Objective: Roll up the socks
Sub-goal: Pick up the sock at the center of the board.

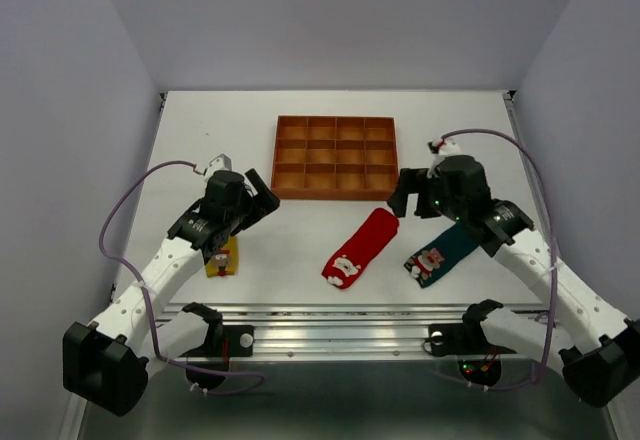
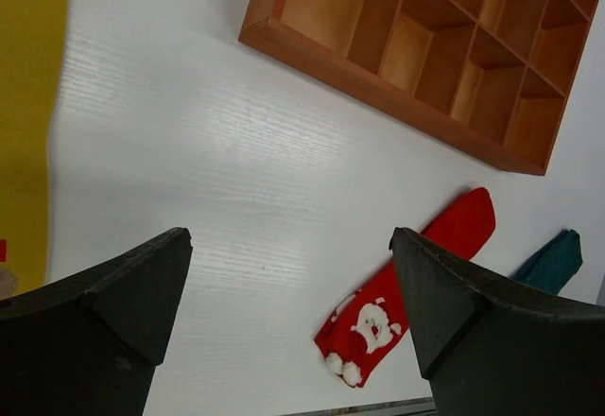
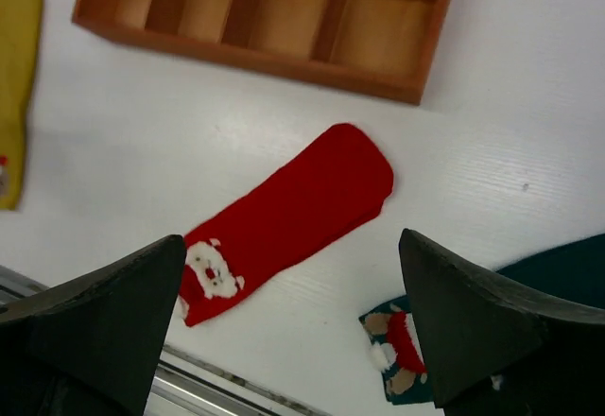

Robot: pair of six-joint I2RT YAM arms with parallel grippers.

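Your left claw (image 1: 262, 194) hangs with its jaws spread wide and nothing between them, above bare tabletop (image 1: 290, 235). The yellow sock (image 1: 224, 258) lies flat nearer the near edge, partly under that arm. Your right claw (image 1: 411, 200) is equally wide and empty, hovering near the right front corner of the orange-brown compartmented tray (image 1: 336, 118). Just below it lies the plain end of the red sock (image 1: 362, 247). That sock lies flat and diagonal between the two claws, its white-bear-patterned end toward the near edge. The dark teal sock (image 1: 440, 253) lies flat beside it, partly under the right arm.

No sock looks rolled, so you are likely at the approach for the first one. The red sock seems the easiest reach for both claws. The next move calls for lowering one claw to pinch one end, thin fabric close to the tabletop, while the other stays where it is.
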